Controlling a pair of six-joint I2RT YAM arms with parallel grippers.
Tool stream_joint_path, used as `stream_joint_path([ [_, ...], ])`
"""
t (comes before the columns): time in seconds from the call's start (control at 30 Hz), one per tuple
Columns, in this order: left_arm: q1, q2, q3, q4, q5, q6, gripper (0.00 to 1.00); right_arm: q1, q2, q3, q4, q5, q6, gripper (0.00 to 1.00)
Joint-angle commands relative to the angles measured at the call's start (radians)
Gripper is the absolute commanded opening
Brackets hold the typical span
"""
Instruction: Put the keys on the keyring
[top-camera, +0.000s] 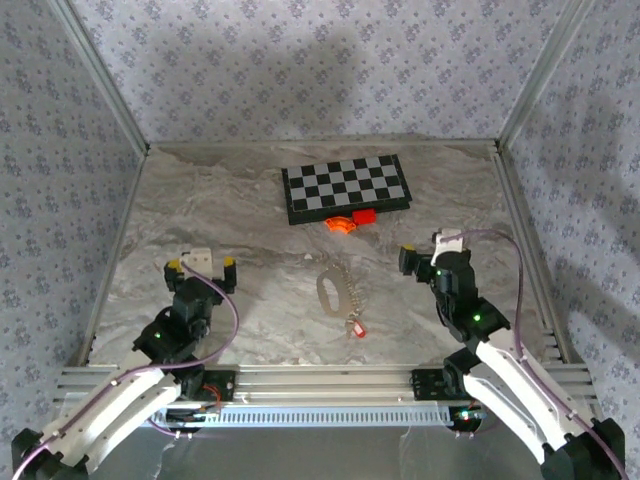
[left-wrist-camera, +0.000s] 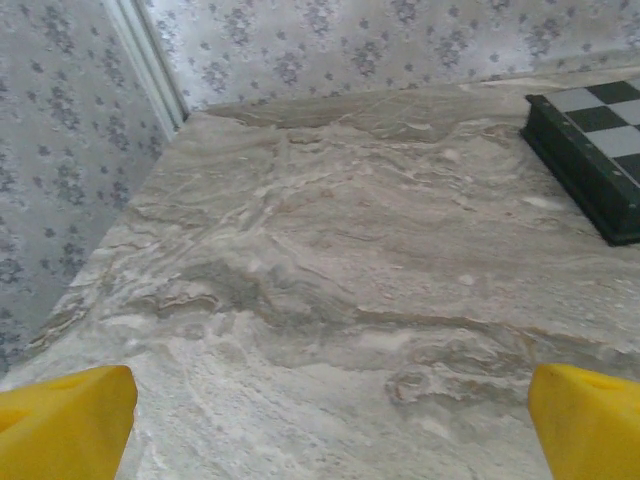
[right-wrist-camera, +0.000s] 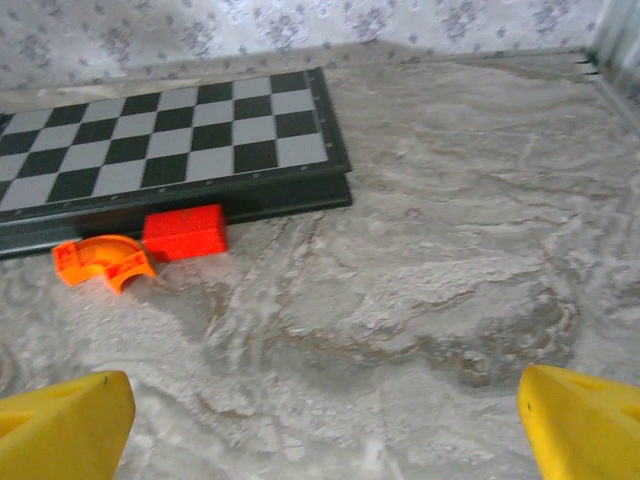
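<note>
The keyring (top-camera: 328, 291), a pale silvery oval with a thin chain, lies on the marble table between the two arms. A tiny key (top-camera: 355, 326) with a red head rests just below and right of it, at the chain's end. My left gripper (top-camera: 201, 265) hovers to the left of the ring, open, nothing between its yellow fingertips (left-wrist-camera: 65, 420). On the other side, my right gripper (top-camera: 426, 251) is open too, its yellow fingertips (right-wrist-camera: 580, 430) framing bare marble.
A folded chessboard (top-camera: 345, 187) lies at the back centre, also seen as the chessboard (right-wrist-camera: 160, 135) ahead of the right wrist. An orange curved piece (right-wrist-camera: 100, 262) and a red block (right-wrist-camera: 185, 230) sit against its near edge. Metal rails (top-camera: 520, 220) and patterned walls bound the table.
</note>
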Motion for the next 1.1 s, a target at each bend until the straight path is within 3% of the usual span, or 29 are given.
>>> stream_joint_path([
  [0.0, 0.041, -0.001, -0.015, 0.112, 0.016, 0.092, 1.00, -0.043, -0.026, -0.037, 0.083, 0.031, -0.050, 1.00],
  [0.1, 0.074, 0.015, -0.046, 0.170, 0.063, 0.154, 1.00, -0.089, -0.018, -0.058, 0.092, 0.035, -0.071, 1.00],
  [0.27, 0.154, 0.050, -0.082, 0.205, 0.074, 0.143, 1.00, -0.178, -0.013, -0.090, 0.099, 0.076, -0.039, 1.00],
  [0.33, 0.194, 0.057, -0.099, 0.226, 0.093, 0.135, 1.00, -0.197, -0.025, -0.117, 0.163, 0.046, -0.105, 1.00],
  [0.57, 0.330, 0.056, -0.158, 0.287, 0.190, 0.076, 1.00, -0.210, -0.017, -0.207, 0.259, 0.073, -0.124, 1.00],
  [0.77, 0.404, 0.071, -0.170, 0.333, 0.247, 0.081, 1.00, -0.203, 0.091, -0.239, 0.388, 0.079, -0.141, 0.99],
  [1.07, 0.518, 0.291, -0.147, 0.516, 0.365, 0.069, 1.00, -0.208, 0.275, -0.235, 0.590, 0.130, -0.150, 0.99],
])
